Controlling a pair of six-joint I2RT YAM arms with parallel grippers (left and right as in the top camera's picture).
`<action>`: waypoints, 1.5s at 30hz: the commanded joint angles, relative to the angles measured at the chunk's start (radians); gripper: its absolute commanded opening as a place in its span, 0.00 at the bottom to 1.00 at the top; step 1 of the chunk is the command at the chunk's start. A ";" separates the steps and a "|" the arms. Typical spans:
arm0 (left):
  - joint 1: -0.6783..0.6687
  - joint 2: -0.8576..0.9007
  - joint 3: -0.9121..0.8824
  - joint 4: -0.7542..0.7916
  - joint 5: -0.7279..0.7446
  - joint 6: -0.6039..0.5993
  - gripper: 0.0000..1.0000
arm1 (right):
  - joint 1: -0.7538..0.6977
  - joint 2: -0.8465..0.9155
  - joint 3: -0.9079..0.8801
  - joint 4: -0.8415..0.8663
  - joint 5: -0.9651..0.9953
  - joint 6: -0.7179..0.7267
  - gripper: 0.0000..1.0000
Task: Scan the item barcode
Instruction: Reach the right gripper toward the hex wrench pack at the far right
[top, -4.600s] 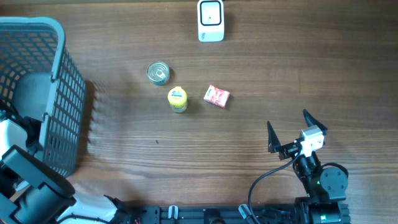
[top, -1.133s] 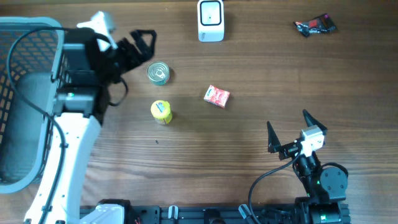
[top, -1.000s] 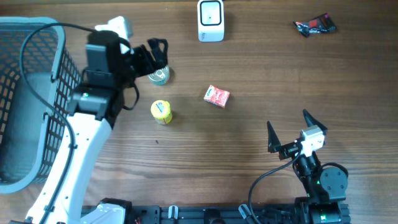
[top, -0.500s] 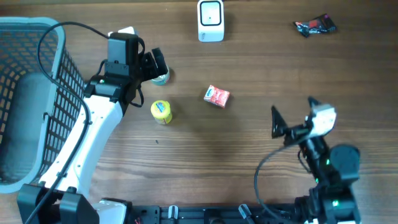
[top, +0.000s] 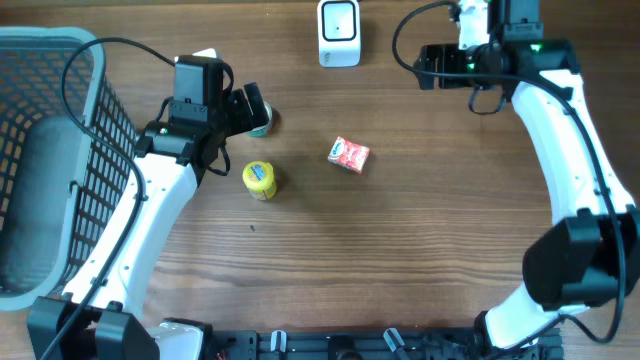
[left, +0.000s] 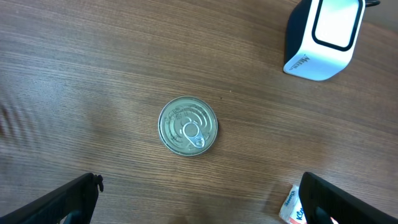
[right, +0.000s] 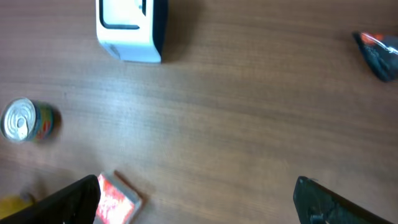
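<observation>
The can (left: 188, 126) stands upright on the desk (top: 400, 250). Its long axis is vertical and its silver lid with the pull ring faces straight up. Its printed wall shows only in the right wrist view, as a band of red and green, and no barcode can be made out there.

The left tool (left: 199, 199) hangs over the can with its jaws spread as wide as they go and nothing between them. In its own view the can sits centred between the two fingers and a little ahead of their tips. From overhead the tool covers part of the lid.

The right tool (right: 199, 202) is also fully open and empty. It is held high near the far edge, just right of the white scanner (top: 339, 33).

The can is well in from every desk edge. The scanner stands toward the far edge with its framed face turned up. Bare wood lies between it and the can.

A yellow bottle (top: 259, 180) stands near the can on the near side, and a red packet (top: 349, 154) lies to the can's right, apart from both. The grey basket (top: 110, 130) lies at the left edge, well apart from the can. A dark wrapper (right: 377, 46) lies far to the right. The near half of the desk is open wood.
</observation>
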 joint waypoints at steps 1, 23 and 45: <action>0.000 -0.003 0.002 0.001 -0.013 0.015 1.00 | -0.016 0.005 0.026 0.086 0.236 0.306 1.00; 0.000 -0.003 0.002 -0.046 -0.018 0.015 1.00 | -0.226 0.327 0.026 0.509 0.217 1.191 0.99; 0.000 -0.003 0.002 -0.059 -0.036 0.015 1.00 | -0.226 0.548 0.031 0.916 0.174 1.083 1.00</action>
